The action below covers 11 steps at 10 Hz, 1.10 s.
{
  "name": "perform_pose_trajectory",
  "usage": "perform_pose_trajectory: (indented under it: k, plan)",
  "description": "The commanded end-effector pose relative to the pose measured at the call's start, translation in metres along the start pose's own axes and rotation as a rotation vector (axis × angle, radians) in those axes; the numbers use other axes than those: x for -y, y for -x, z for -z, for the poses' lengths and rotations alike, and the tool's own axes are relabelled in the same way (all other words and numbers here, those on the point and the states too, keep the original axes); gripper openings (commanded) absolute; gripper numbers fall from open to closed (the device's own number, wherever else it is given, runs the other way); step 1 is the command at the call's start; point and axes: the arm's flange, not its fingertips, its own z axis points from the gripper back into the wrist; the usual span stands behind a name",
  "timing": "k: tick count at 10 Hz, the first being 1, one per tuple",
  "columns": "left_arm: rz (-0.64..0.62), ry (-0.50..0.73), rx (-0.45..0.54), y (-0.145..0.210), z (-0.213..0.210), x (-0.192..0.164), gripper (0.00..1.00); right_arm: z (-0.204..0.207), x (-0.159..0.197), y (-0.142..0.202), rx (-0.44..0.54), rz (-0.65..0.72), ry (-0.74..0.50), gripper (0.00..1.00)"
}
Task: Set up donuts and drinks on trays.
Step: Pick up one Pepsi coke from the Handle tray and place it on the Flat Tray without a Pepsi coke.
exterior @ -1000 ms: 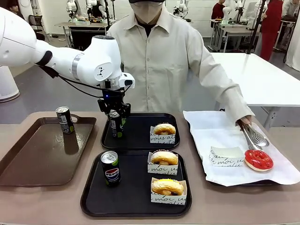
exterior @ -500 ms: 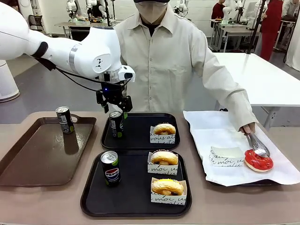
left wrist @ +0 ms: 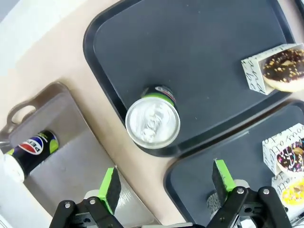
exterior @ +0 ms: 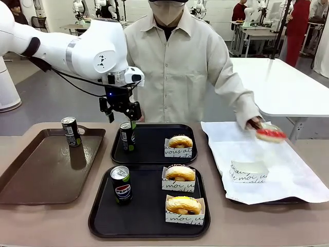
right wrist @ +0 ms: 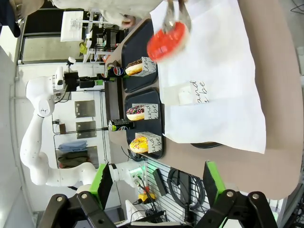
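Left hand hangs over the far tray's can while the person carries a red donut across.

The left hand (exterior: 122, 112) hovers just above the dark can (exterior: 127, 136), fingers spread apart with nothing between them; that can stands upright at the left end of the far black tray (exterior: 154, 154), well clear of its donut (exterior: 180, 141). The near tray (exterior: 149, 218) holds the Pepsi can (exterior: 121, 184) and two donuts. One more can (exterior: 71, 131) stands on the brown tray (exterior: 41, 175). The person's hand (exterior: 253, 123) lifts a red donut (exterior: 271, 134), blurred, probably in tongs. The right hand (right wrist: 156, 183) is open too. Risk: a low sideways move could clip the slim can and topple it.
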Motion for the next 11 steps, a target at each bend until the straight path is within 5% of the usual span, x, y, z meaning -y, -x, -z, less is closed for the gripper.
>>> perform_pose_trajectory:
  k: [1,11]
  plan:
    - [0.002,0.024,-0.01,0.022,-0.01,-0.003,1.0,-0.001,0.0,-0.001,0.004,-0.01,-0.018,1.0]
    - [-0.009,0.01,-0.007,0.014,-0.012,0.001,1.0,-0.001,0.0,-0.001,0.004,-0.01,-0.018,1.0]
